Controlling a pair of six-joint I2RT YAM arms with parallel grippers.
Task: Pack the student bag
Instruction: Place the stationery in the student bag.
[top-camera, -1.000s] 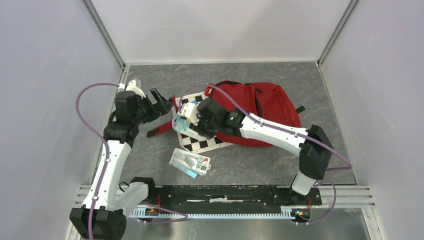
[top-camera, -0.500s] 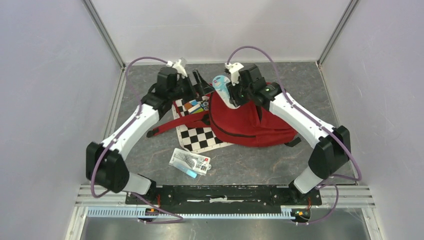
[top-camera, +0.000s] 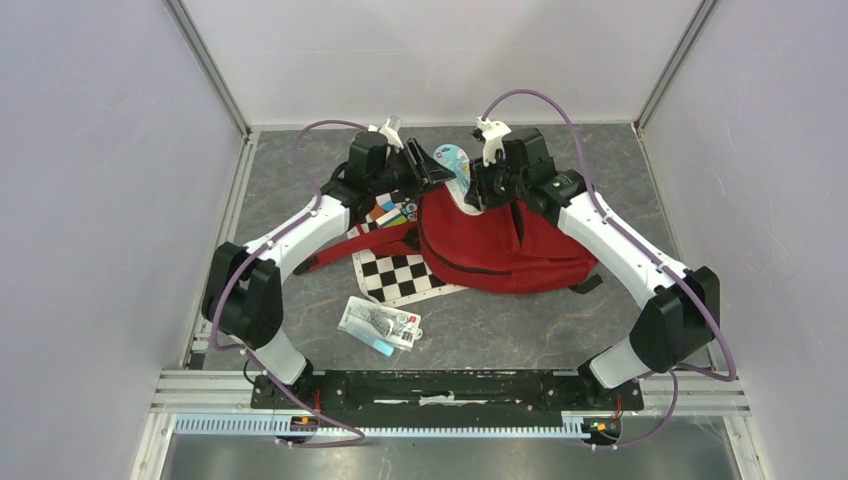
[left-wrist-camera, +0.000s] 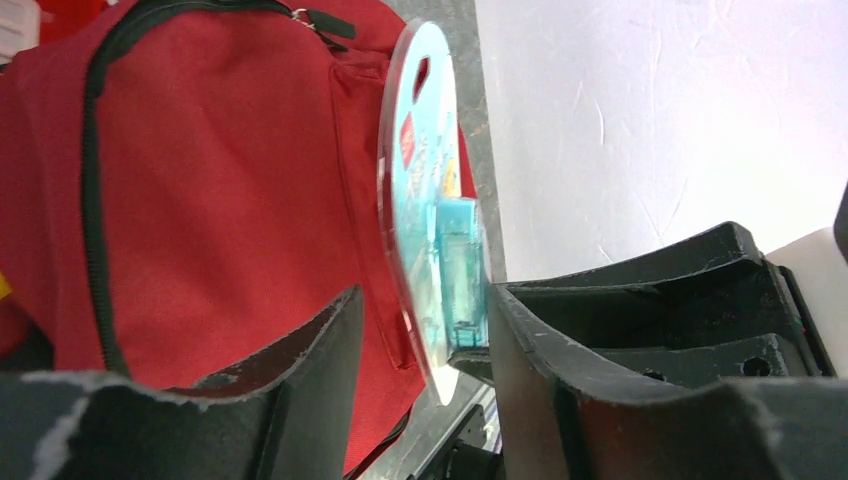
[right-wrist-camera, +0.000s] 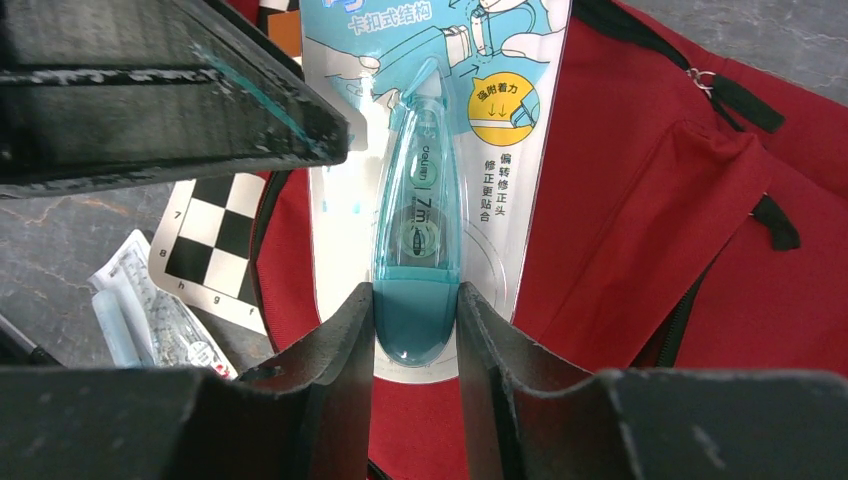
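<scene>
The student bag (top-camera: 510, 245) is a red backpack with black zippers, lying flat in the middle of the table; it also shows in the left wrist view (left-wrist-camera: 220, 180) and the right wrist view (right-wrist-camera: 640, 220). My right gripper (top-camera: 477, 188) (right-wrist-camera: 415, 340) is shut on a teal correction-tape blister pack (top-camera: 455, 165) (right-wrist-camera: 420, 200) and holds it above the bag's far left end. My left gripper (top-camera: 432, 165) (left-wrist-camera: 425, 350) is open. Its fingers (left-wrist-camera: 300, 380) stand either side of the pack's edge (left-wrist-camera: 410, 200). One left finger (right-wrist-camera: 170, 90) overlaps the pack in the right wrist view.
A checkered chessboard sheet (top-camera: 395, 272) lies partly under the bag's left side. A clear plastic packet (top-camera: 380, 325) lies in front of it, toward the arm bases. The red shoulder strap (top-camera: 335, 250) trails left. Enclosure walls stand close behind both grippers.
My right gripper carried the pack from above the chessboard to the bag's far end, then slightly right. My left arm swung in from the left, and its open fingers now flank the pack.
</scene>
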